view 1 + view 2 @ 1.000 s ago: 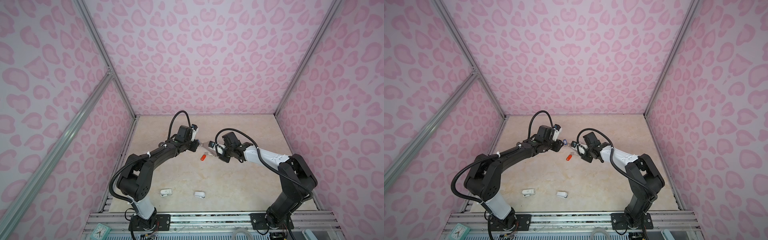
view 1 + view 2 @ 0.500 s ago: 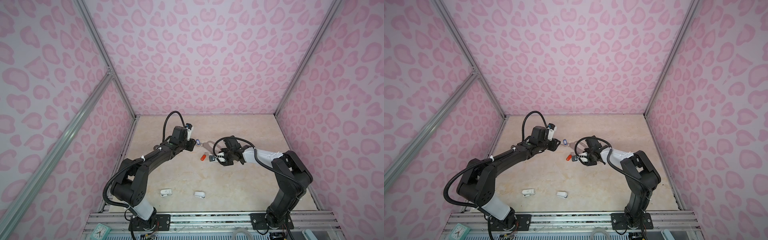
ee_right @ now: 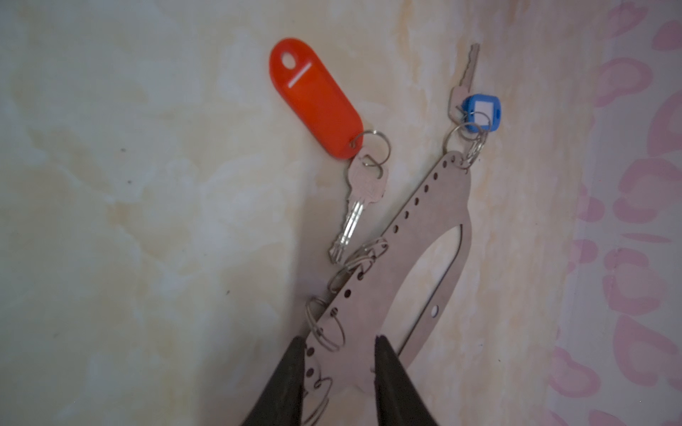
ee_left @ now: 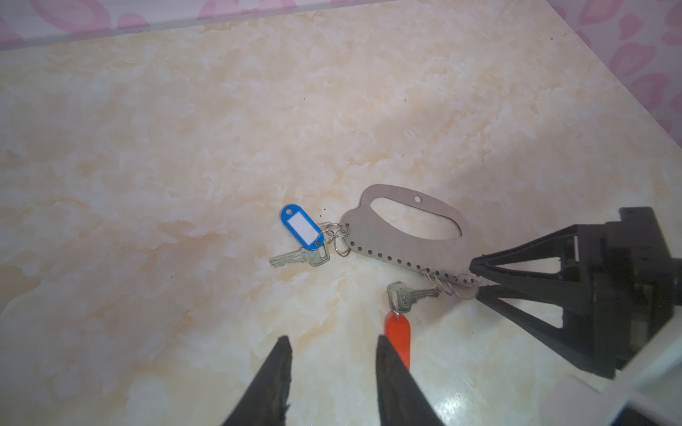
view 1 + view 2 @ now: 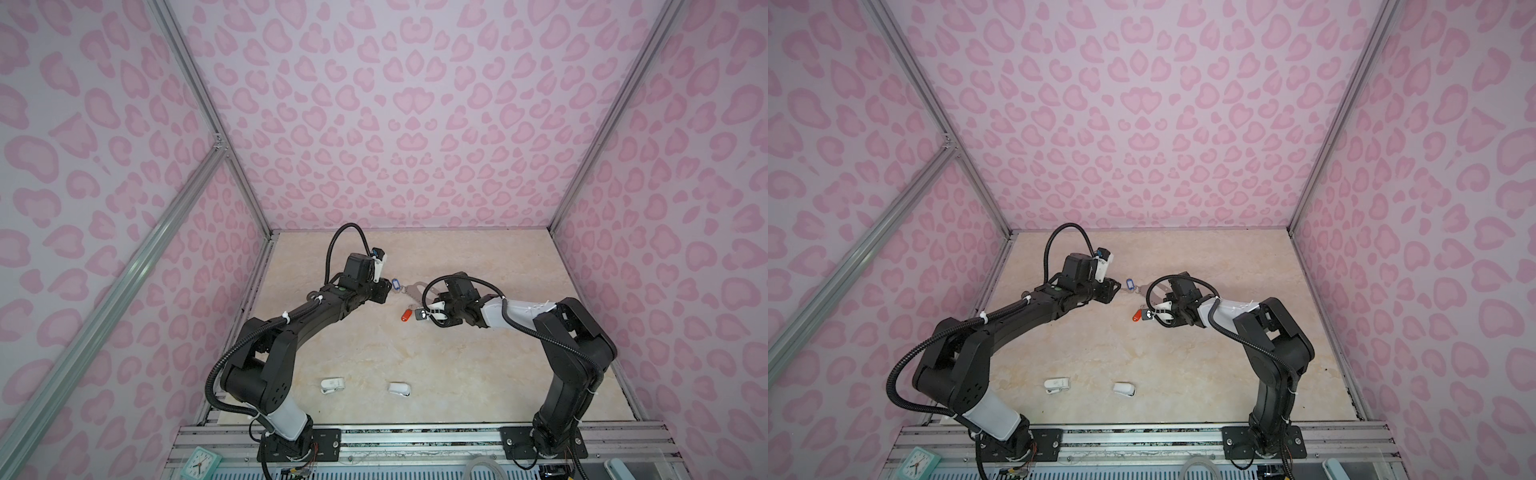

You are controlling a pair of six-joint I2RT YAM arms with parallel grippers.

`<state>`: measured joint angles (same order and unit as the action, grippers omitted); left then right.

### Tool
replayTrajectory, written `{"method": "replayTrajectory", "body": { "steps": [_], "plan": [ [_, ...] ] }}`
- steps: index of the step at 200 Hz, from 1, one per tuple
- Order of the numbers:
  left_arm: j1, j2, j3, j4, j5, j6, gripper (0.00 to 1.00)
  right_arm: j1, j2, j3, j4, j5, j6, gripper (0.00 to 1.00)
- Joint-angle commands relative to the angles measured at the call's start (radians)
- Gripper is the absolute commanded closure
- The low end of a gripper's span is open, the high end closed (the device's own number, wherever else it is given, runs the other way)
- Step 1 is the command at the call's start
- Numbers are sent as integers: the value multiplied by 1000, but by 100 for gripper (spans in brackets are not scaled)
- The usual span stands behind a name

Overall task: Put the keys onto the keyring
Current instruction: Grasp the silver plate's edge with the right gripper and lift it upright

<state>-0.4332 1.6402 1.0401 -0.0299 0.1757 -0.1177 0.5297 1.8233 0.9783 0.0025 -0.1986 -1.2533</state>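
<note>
The grey keyring (image 4: 406, 228) lies flat on the marble floor, seen in both top views (image 5: 411, 289) (image 5: 1142, 289). The key with the blue tag (image 4: 300, 228) hangs on a wire ring at the keyring's far end (image 3: 467, 147). The key with the red tag (image 3: 313, 96) lies loose beside the row of rings, its tip (image 3: 337, 250) close to one ring. My right gripper (image 3: 339, 339) is part open across the keyring's near end. My left gripper (image 4: 332, 339) stands open and empty just left of the red tag (image 4: 398, 337).
Two small white plastic objects (image 5: 332, 385) (image 5: 400, 389) lie near the front edge of the floor. Pink patterned walls (image 5: 395, 124) enclose the floor on three sides. The right arm's fingers (image 4: 535, 273) reach in close to the left gripper.
My right gripper has come down to the keyring on the floor. My left gripper has drawn back a little to the left. The red tag has stayed put.
</note>
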Motion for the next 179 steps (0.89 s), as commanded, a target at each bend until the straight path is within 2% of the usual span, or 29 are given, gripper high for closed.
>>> {"method": "replayTrajectory", "body": {
  "steps": [1, 128, 159, 179],
  "plan": [
    [2, 1, 6, 10, -1, 20, 61, 3, 19, 6, 27, 16, -15, 70],
    [4, 10, 19, -12, 30, 43, 62, 6, 13, -29, 46, -5, -18, 89],
    [4, 3, 13, -2, 59, 52, 63, 12, -26, -42, 18, -23, -11, 94],
    [4, -25, -9, 28, 111, 104, 62, 9, -88, -54, -24, -71, 9, 96]
  ]
}}
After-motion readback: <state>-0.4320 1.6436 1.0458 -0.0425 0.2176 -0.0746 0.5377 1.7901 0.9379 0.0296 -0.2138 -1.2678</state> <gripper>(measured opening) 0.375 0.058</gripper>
